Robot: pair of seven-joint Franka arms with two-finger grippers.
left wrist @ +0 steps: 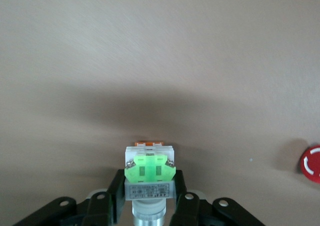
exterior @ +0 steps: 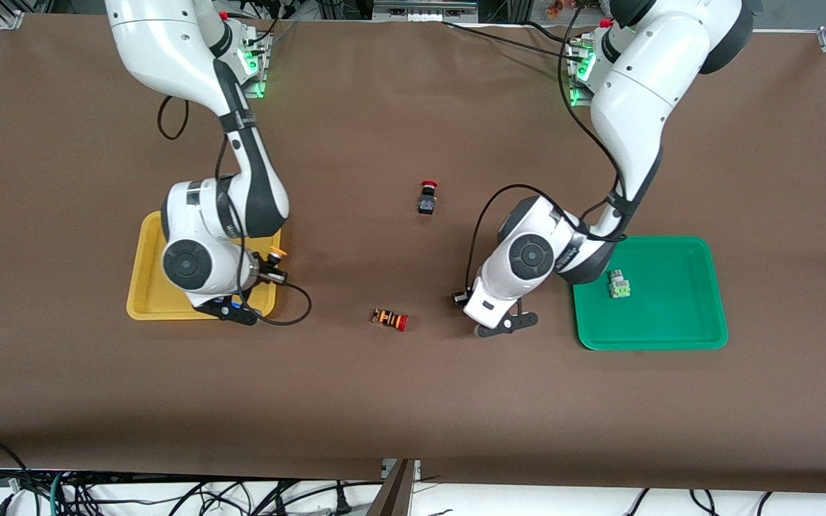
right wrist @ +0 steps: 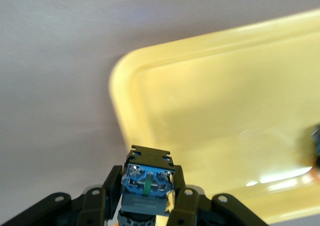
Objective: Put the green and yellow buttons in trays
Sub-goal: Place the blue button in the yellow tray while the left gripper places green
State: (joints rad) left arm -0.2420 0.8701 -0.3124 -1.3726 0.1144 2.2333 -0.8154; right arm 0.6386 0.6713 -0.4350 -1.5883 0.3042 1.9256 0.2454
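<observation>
Orange-striped switch (exterior: 389, 319) lying sideways, left fingers (left wrist: 116, 193) gripping green-faced button (left wrist: 149, 178), right fingers (right wrist: 111, 188) gripping black-and-blue button (right wrist: 147, 183).

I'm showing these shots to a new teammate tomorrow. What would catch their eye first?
Probably the two bright trays on the brown table: a yellow tray at the right arm's end and a green tray at the left arm's end, with one green button lying in it. Next, each gripper carries a switch: the left gripper is shut on a second green button over bare table, and the right gripper grips a black-and-blue button at the yellow tray's edge.
</observation>
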